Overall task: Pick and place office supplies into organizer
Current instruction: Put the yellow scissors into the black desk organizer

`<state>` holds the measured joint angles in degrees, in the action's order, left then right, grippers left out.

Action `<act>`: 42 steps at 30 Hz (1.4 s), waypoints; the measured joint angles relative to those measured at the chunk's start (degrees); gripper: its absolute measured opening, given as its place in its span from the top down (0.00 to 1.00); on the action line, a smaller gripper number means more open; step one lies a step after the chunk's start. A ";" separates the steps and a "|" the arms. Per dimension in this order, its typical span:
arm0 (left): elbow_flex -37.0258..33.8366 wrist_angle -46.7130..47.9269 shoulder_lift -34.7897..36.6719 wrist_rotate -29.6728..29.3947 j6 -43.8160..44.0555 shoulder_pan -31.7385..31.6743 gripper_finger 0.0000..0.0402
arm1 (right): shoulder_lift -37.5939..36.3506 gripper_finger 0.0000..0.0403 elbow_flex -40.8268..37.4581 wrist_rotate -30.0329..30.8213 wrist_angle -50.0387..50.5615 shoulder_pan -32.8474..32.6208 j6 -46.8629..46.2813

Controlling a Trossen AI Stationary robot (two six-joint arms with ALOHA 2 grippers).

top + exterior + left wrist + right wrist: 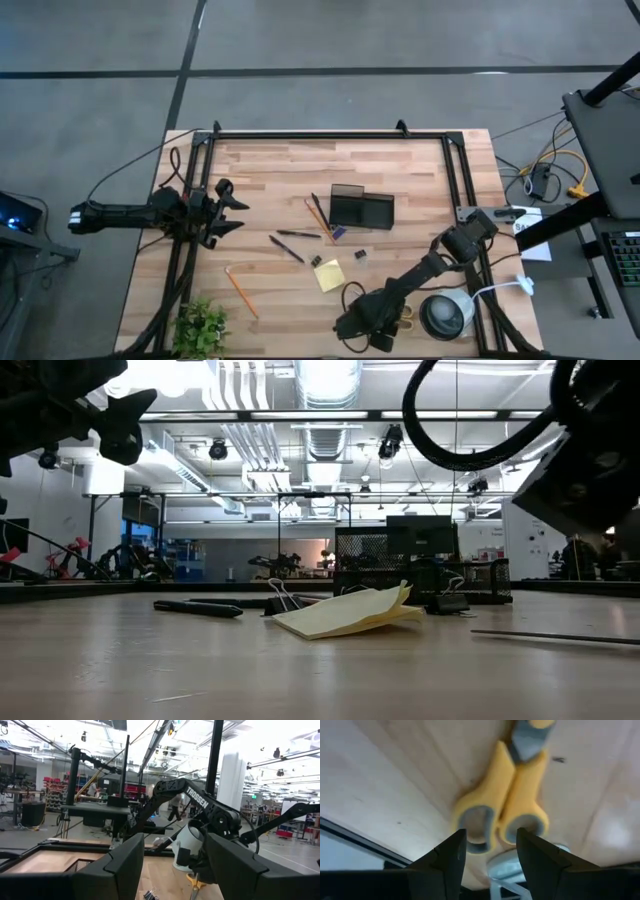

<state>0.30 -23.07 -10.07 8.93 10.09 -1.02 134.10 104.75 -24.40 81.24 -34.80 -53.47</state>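
Note:
Yellow-handled scissors [500, 805] lie on the wooden table near its front right, also seen from above [407, 318]. My right gripper [490, 840] hovers over their handles, open, with a finger on either side and nothing held; in the high view it [380, 326] sits beside the lamp. The black organizer [360, 208] stands mid-table. A yellow sticky-note pad [329, 275], two black pens [290, 242], small clips [316, 261] and orange pencils [240, 290] lie scattered in front of it. At the table's left side my left gripper [228, 206] waits, open and empty.
A round grey-white lamp [445, 315] stands right next to the scissors and the right gripper. A green plant [200, 328] sits at the front left corner. A black frame [330, 134] borders the table's back and sides. Cables trail off the right edge.

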 joint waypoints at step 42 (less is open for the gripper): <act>0.00 0.00 0.07 0.00 0.00 0.00 0.50 | -0.24 0.60 0.46 2.05 1.48 -1.26 -3.46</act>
<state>0.30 -23.07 -10.00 8.93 10.09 -1.02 133.87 105.21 -22.35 82.72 -36.05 -56.94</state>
